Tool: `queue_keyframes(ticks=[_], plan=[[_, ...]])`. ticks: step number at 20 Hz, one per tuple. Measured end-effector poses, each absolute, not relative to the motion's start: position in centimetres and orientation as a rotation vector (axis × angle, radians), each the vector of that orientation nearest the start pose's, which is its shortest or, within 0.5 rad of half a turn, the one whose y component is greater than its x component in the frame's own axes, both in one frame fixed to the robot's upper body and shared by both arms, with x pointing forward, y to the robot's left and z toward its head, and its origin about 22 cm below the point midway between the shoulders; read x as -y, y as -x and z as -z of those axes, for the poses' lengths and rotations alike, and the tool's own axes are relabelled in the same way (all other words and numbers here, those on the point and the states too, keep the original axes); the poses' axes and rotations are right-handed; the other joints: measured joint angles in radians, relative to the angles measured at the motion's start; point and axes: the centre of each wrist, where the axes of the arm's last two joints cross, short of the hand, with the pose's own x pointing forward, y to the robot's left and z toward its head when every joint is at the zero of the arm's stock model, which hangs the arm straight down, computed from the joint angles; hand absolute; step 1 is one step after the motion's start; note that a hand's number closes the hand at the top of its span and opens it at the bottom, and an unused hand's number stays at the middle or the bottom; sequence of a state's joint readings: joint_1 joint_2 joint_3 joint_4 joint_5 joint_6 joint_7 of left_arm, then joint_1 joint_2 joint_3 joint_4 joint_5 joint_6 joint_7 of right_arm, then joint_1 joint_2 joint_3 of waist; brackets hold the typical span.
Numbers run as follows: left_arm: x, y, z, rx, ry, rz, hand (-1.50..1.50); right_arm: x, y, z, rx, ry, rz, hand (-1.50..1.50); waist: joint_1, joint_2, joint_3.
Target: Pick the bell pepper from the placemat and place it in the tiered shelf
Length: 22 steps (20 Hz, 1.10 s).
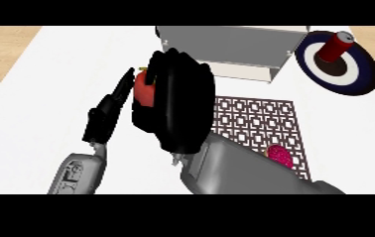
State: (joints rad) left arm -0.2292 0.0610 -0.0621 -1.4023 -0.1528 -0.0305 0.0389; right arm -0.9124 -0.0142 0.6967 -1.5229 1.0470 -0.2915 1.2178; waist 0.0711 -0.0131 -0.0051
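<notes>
Right hand is curled round the red bell pepper, holding it up above the white worktop. Just past the hand sits the grey tiered shelf. Beside the hand lies the patterned placemat. Left hand rests close by, fingers straight.

We see a white counter. On it, at the far side, stands a grey tiered shelf. To its right lies a dark blue and white plate bearing a red can. Nearer us lies a brown patterned placemat with a pink object on its near edge.
</notes>
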Motion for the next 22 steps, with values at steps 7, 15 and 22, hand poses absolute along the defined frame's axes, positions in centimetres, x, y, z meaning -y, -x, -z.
queue_keyframes(ticks=[7,15,22], plan=[[-20.8,-29.2,-1.1,1.562,-0.074,0.308,0.0,-2.8,-28.6,-23.4,1.778,1.152,-0.418,1.5,-0.012,0.0,0.0],[-21.3,-29.5,-1.5,1.569,-0.074,0.293,0.0,-3.8,-30.7,-28.7,1.778,1.259,-0.327,1.5,-0.02,0.005,0.001],[-21.2,-29.3,-1.8,1.573,-0.079,0.292,0.0,-4.7,-32.1,-31.8,1.759,1.363,-0.279,1.5,-0.027,0.008,0.002]])
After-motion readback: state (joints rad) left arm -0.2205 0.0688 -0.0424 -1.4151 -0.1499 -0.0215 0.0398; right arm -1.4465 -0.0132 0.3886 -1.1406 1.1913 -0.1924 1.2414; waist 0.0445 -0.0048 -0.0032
